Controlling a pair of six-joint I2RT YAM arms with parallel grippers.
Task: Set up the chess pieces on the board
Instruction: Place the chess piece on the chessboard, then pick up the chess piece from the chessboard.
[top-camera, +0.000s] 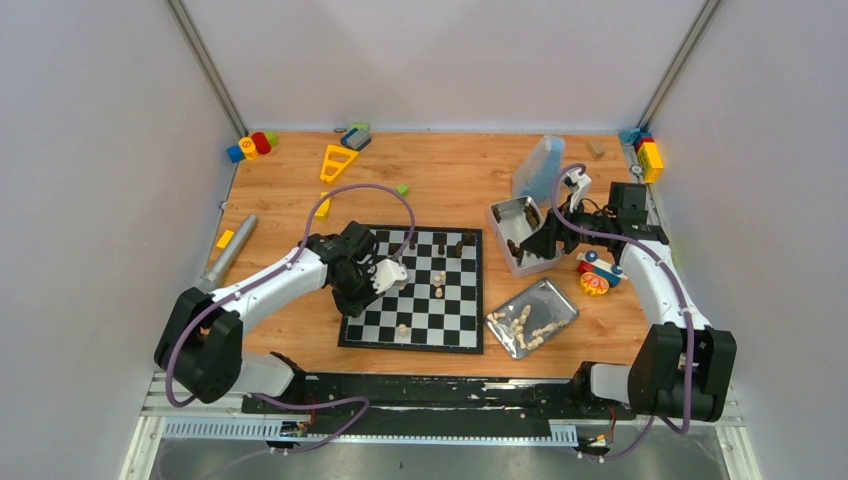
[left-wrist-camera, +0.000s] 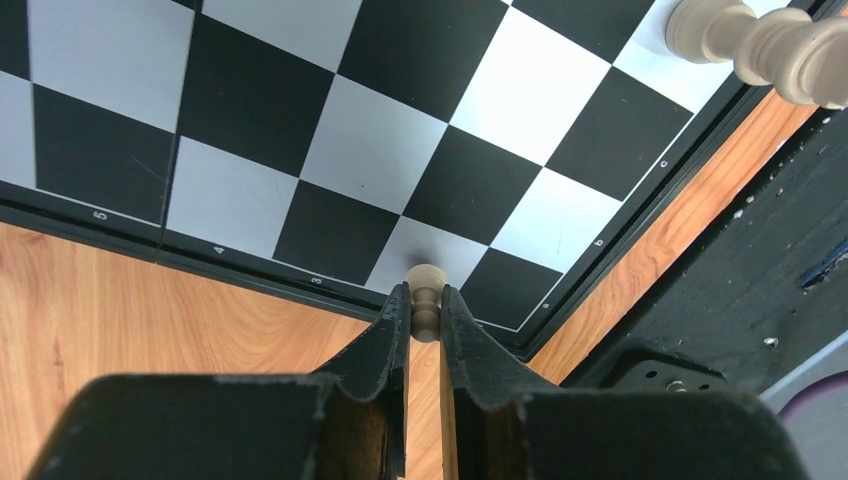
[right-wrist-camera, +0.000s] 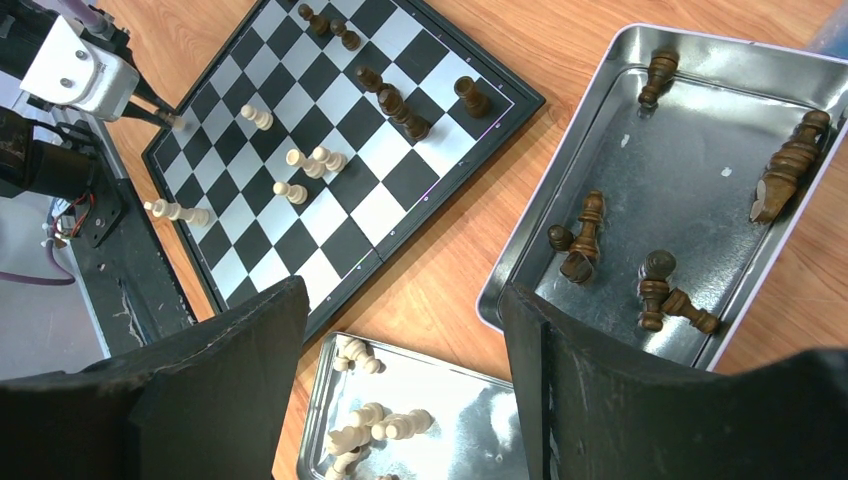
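Sitting clamped between left jaws, cream pawn (left-wrist-camera: 426, 288).

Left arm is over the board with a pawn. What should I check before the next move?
1. Pawn gripped: ok, the left gripper is shut on its body.
2. Target free: ok, the white square under it, by the board corner, is bare.
3. Pawn seated on the board: cannot tell from these views.
4. Room around the left gripper: ok, the nearest cream piece is well apart.
5. That cream piece upright: ok, it stands at the board edge.
6. Right gripper out of the way: ok, open and empty, beside the tray of dark pieces.
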